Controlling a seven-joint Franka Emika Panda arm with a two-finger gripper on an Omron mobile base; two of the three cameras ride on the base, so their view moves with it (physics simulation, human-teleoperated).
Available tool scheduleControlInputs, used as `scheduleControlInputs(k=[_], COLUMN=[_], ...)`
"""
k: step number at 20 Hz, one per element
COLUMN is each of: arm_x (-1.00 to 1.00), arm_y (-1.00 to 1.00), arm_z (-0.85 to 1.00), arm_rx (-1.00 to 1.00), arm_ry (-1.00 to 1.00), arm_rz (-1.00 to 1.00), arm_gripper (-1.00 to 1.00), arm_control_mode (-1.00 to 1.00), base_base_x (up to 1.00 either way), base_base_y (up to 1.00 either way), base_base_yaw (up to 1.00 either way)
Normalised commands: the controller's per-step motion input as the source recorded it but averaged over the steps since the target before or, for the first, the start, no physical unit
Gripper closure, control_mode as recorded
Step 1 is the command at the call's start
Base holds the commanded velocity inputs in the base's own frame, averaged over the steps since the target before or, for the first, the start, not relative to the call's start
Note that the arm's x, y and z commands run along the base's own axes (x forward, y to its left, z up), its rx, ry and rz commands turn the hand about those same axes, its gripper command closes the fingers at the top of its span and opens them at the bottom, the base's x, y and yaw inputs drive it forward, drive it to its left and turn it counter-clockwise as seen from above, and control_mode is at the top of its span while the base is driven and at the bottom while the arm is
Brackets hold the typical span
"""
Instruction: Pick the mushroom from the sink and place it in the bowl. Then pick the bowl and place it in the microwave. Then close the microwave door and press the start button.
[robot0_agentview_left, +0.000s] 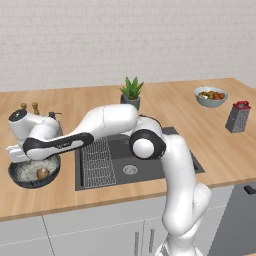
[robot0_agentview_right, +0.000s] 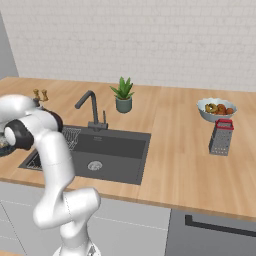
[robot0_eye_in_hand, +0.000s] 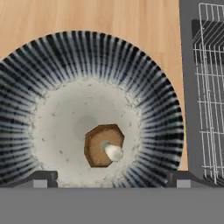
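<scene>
Mushroom (robot0_eye_in_hand: 104, 145) inside bowl (robot0_eye_in_hand: 144, 87)

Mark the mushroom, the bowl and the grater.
mushroom (robot0_eye_in_hand: 103, 145), hand view, brown cap.
bowl (robot0_eye_in_hand: 151, 94), hand view, striped inner wall.
grater (robot0_agentview_right: 220, 138), right base view, grey face.

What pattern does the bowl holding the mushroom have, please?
The bowl shows fine dark-and-pale stripes and a pale speckled floor, clearest in the hand view.
</scene>
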Motion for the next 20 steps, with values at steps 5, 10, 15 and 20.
scheduleControlInputs(k=[5,10,15,20], arm_x=[-0.49,-0.40,-0.22,-0.04], arm_y=[0.04,0.05,0.01,0.00], arm_z=[0.15,0.00,0.00,0.01], arm_rx=[-0.01,0.00,0.00,0.00], arm_ry=[-0.01,0.00,0.01,0.05], arm_rz=[0.09,0.16,0.18,0.18], arm_gripper=[-1.00,-1.00,-1.00,-1.00], arm_control_mode=[-1.00,-1.00,-1.00,-1.00], base_base_x=[0.00,0.00,0.00,0.00], base_base_y=[0.00,0.00,0.00,0.00], base_base_yaw=[0.00,0.00,0.00,0.00])
